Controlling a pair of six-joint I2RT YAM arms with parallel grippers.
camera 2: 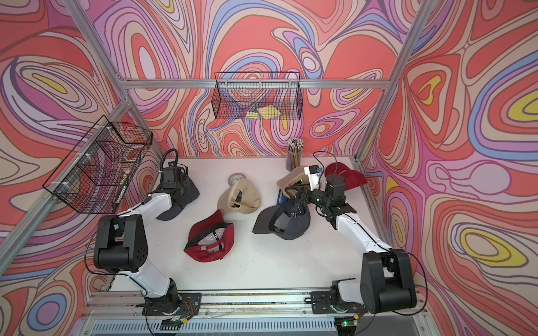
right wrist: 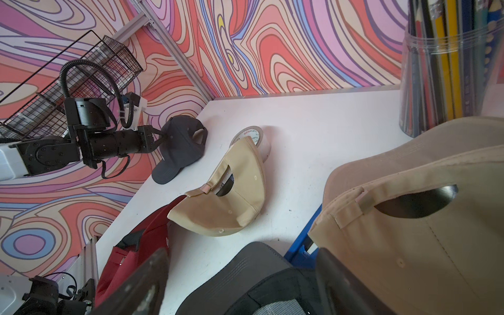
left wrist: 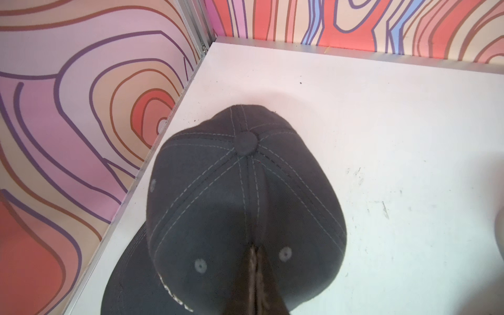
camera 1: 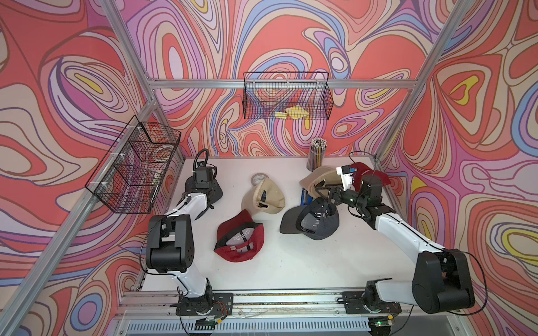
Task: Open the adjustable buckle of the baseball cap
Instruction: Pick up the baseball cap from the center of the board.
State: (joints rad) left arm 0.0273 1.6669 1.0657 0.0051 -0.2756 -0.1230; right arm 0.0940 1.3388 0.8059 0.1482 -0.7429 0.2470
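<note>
Several baseball caps lie on the white table (camera 1: 291, 261). A dark grey cap (left wrist: 245, 204) sits crown-up in the far left corner, and my left gripper (left wrist: 256, 249) is shut, pinching the crown fabric between two eyelets. In the right wrist view its fingertips touch that dark grey cap (right wrist: 180, 144), whose back opening is in view; its buckle is not visible. My right gripper (right wrist: 241, 256) is open and hovers over an upturned grey mesh cap (camera 1: 317, 221) on the right. A beige cap (right wrist: 231, 201) lies mid-table with its strap buckle (right wrist: 206, 188) showing.
A red cap (camera 1: 241, 238) lies upturned in front of centre. A second beige cap (right wrist: 409, 231) and a red cap (camera 1: 375, 174) sit at the back right, over a blue object (right wrist: 302, 251). A tape roll (camera 1: 258, 179), pencil cup (camera 1: 317, 154) and wire baskets (camera 1: 136, 165) stand around.
</note>
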